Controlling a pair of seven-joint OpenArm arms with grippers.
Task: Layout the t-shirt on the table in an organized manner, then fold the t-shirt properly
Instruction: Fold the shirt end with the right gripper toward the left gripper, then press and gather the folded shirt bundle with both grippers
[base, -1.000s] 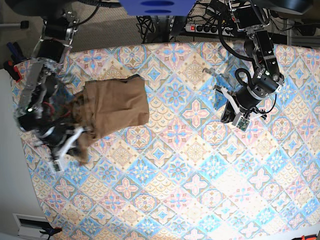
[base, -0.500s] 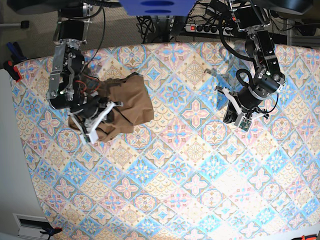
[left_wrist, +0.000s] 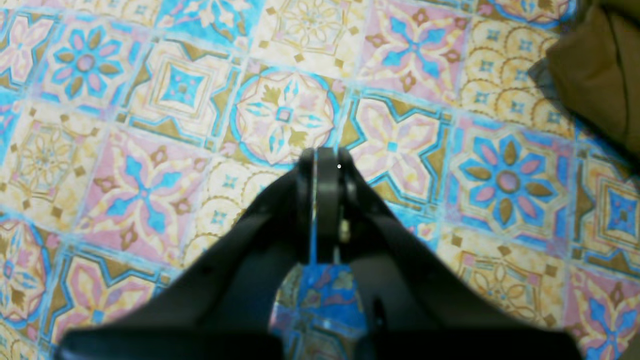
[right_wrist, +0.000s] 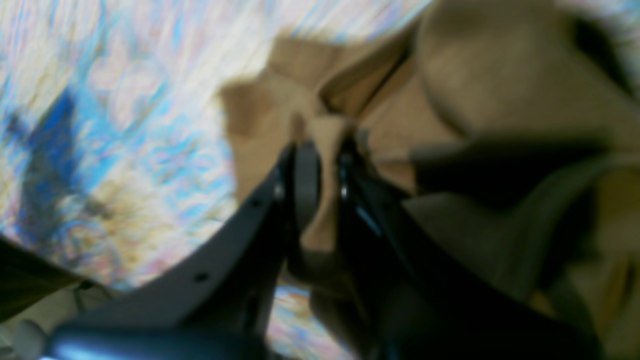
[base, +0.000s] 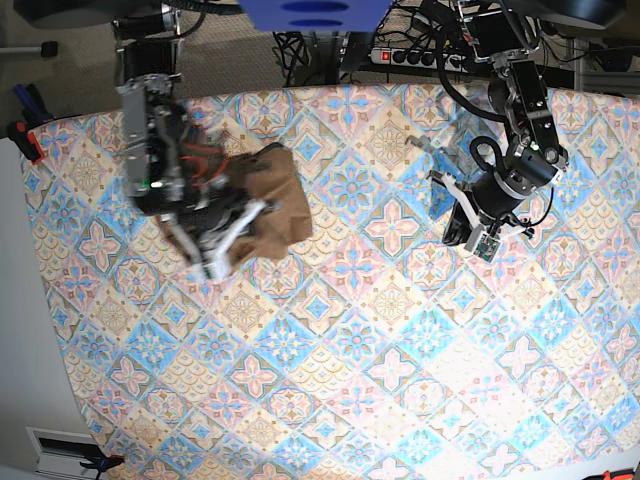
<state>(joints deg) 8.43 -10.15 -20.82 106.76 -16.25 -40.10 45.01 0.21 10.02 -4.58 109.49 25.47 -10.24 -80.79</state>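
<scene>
The right end effector (right_wrist: 320, 165) is clamped on a fold of the t-shirt (base: 272, 205), which is bunched (not spread) near the desk's (base: 400, 380) far left corner. The left end effector (left_wrist: 325, 160) hangs closed and empty over bare desk toward the right edge.

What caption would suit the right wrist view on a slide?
Right end effector shut on a fold of the tan t-shirt, above the tiled table.

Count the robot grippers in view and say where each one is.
2. The right gripper is at the table's back-left, shut on the t-shirt. The left gripper is shut and empty above bare tiles, back-right.
</scene>
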